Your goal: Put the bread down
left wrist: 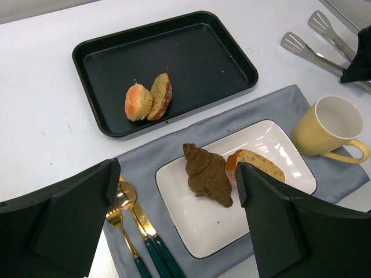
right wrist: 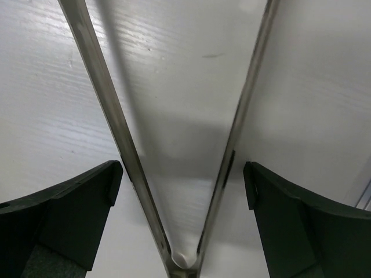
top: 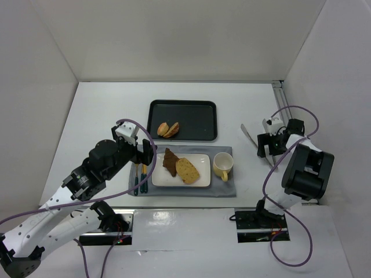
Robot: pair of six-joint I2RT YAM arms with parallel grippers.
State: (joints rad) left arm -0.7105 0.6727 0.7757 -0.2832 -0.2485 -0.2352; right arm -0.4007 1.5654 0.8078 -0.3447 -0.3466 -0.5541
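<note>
Left hand (left wrist: 177, 176), fingers apart and holding nothing, high up off the far left corner of the plate (left wrist: 191, 231); between its fingers we see the dark croissant (left wrist: 207, 175) and, touching it, a pale slice (left wrist: 258, 165). More bread lies on the tray (left wrist: 197, 52) beyond the plate: a bun (left wrist: 138, 102) leaning against a seeded slice (left wrist: 161, 95), close to the tray's near rim; we judge these the pieces yet to place. We expect them to be light, soft, crumbly and easily crushed; we would take the bun across its rounded sides, closing gently. Cutlery (left wrist: 139, 237) lies left of the plate on the placemat (left wrist: 145, 153), the mug (left wrist: 330, 130) to its right; neither blocks the tray. Right hand (right wrist: 179, 179), fingers apart, straddles the tongs (right wrist: 107, 110) lying on the table (right wrist: 174, 69); it is not closed on them.
</note>
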